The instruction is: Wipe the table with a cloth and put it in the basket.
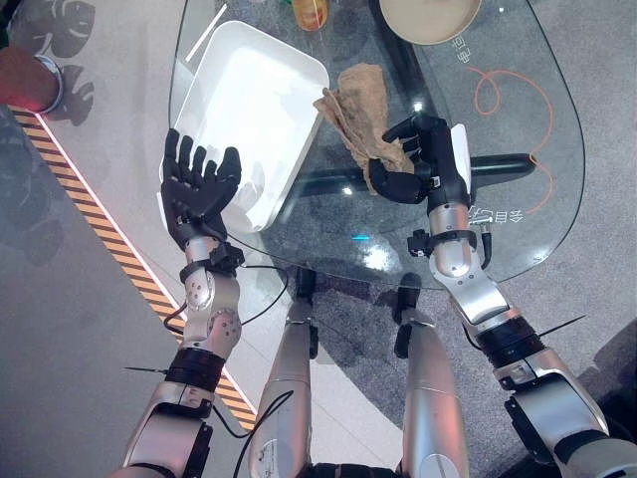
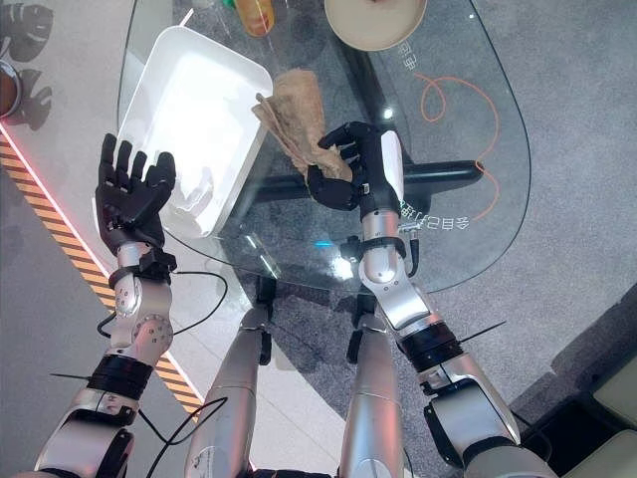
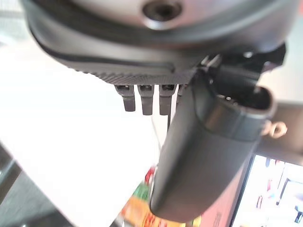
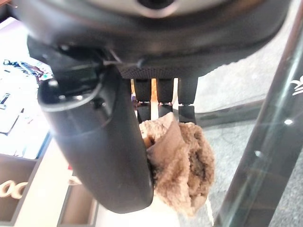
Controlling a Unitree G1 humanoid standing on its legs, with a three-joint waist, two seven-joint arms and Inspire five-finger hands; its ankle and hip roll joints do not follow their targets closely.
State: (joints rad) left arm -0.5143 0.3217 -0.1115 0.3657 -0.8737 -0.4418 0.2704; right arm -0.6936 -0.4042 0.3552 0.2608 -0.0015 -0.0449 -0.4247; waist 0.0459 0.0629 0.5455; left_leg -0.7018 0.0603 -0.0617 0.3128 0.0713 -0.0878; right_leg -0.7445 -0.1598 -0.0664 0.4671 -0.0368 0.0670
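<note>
A crumpled brown cloth (image 1: pixel 361 112) hangs above the glass table (image 1: pixel 518 119), and my right hand (image 1: pixel 418 159) is shut on its near end. In the right wrist view the thumb (image 4: pixel 102 142) and curled fingers pinch the cloth (image 4: pixel 182 163). A white rectangular basket (image 1: pixel 254 110) sits at the table's left side, just left of the cloth. My left hand (image 1: pixel 199 189) is held up open with fingers spread, over the basket's near left corner. The left wrist view shows its straight fingers (image 3: pixel 142 97) above the white basket.
A round beige bowl (image 1: pixel 428 18) and an orange bottle (image 1: pixel 311 12) stand at the table's far edge. An orange printed line loops at the table's right side. A striped floor strip (image 1: pixel 109 229) runs along the left, with a red pot (image 1: pixel 28 80) beyond it.
</note>
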